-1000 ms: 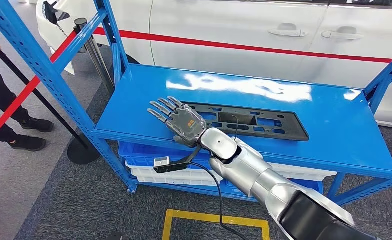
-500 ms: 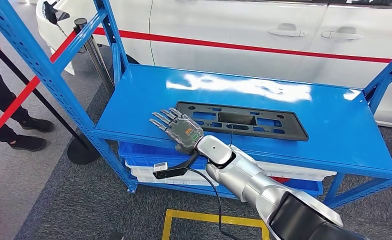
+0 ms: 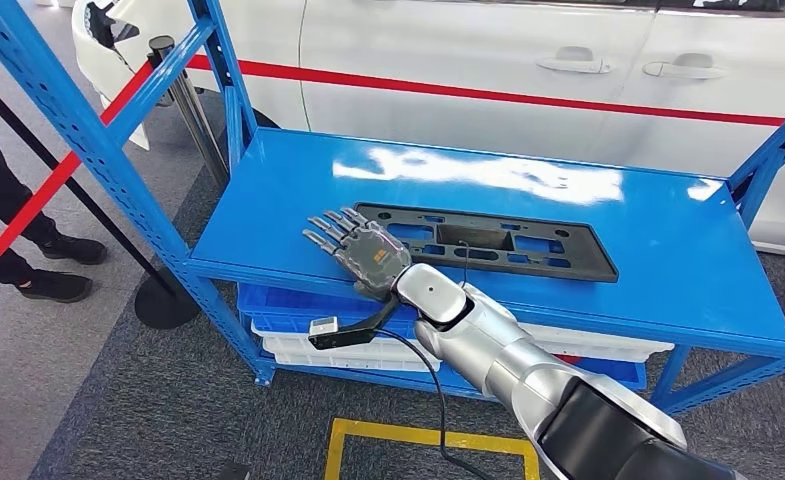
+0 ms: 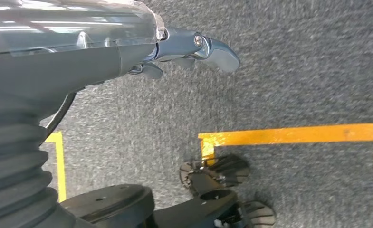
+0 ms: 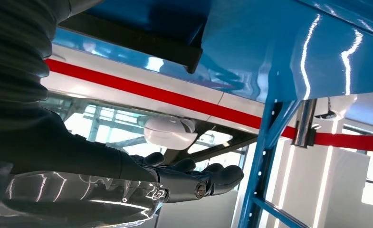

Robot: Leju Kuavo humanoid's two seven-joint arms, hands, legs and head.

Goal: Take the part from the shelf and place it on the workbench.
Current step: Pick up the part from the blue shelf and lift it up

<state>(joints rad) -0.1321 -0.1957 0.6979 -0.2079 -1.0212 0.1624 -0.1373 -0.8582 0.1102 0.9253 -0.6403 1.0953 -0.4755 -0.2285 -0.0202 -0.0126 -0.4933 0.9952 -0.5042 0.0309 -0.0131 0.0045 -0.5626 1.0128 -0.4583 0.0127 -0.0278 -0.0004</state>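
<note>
I am reaching my right hand [image 3: 361, 249], fingers spread and empty, toward the black plastic part [image 3: 486, 241] near the shelf's [image 3: 658, 250] front edge; I should slide fingers under its left end.

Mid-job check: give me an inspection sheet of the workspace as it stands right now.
Surface: blue shelf, glossy, top level bare apart from the part.
Job's things: black part lies flat on the shelf, not lifted.
Clutter: nothing seen on the top level; white trays on the level below.
Hands: right hand open, fingers spread, at the part's near end; left hand hangs over the floor, holding nothing.
Cables: black cable hangs off the right arm.
Surroundings: white car, barrier post, a person's shoes.
</note>
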